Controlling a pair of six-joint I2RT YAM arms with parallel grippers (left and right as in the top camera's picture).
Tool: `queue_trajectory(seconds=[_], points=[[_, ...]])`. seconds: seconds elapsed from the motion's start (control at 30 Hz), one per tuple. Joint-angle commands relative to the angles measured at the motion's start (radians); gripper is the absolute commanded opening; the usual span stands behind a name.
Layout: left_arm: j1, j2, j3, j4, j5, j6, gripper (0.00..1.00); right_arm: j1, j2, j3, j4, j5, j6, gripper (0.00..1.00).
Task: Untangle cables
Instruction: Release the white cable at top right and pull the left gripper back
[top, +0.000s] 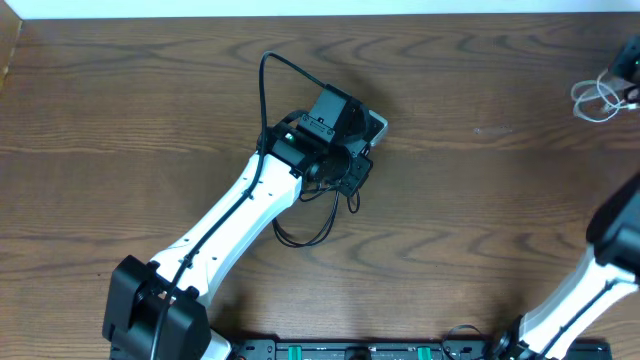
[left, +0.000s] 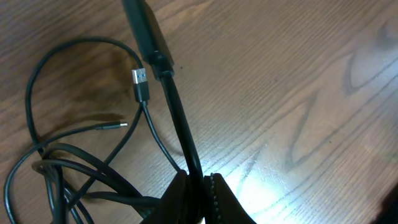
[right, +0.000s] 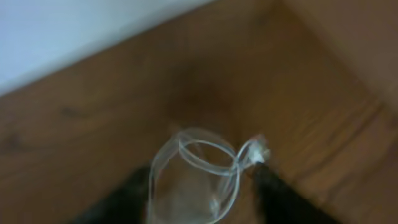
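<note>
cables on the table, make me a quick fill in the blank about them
The black cable, gripped by the left pincer, ends in a USB plug with a ___ tip.
The white cable lies on the ___ arm's side of the table.
The right pincer stands ___ over the white cable.
Missing: silver; right; open.

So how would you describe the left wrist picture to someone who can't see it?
A thin black cable loops loosely over a wooden table, its silver USB plug lying left of centre. The left hand pinches one strand at the bottom edge.
</note>
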Motion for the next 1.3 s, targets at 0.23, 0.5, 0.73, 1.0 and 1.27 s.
queue_trajectory(seconds=[0.23, 0.5, 0.73, 1.0, 1.27], points=[[0.003, 0.006, 0.007, 0.001, -0.014, -0.013, 0.08, 0.000, 0.066, 0.344, -0.227, -0.187, 0.057, 0.99], [0.008, -0.002, 0.034, -0.005, -0.058, -0.027, 0.82, 0.055, 0.058, 0.412, -0.474, -0.411, 0.053, 0.99], [0.054, -0.078, 0.125, -0.037, -0.053, -0.142, 0.87, 0.158, 0.058, 0.412, -0.660, -0.508, -0.050, 0.99], [0.119, -0.204, 0.129, -0.054, 0.089, -0.152, 0.89, 0.312, 0.058, 0.411, -0.743, -0.483, -0.060, 0.99], [0.235, -0.215, 0.136, -0.107, 0.322, -0.091, 0.90, 0.414, 0.058, 0.411, -0.778, -0.427, -0.087, 0.99]])
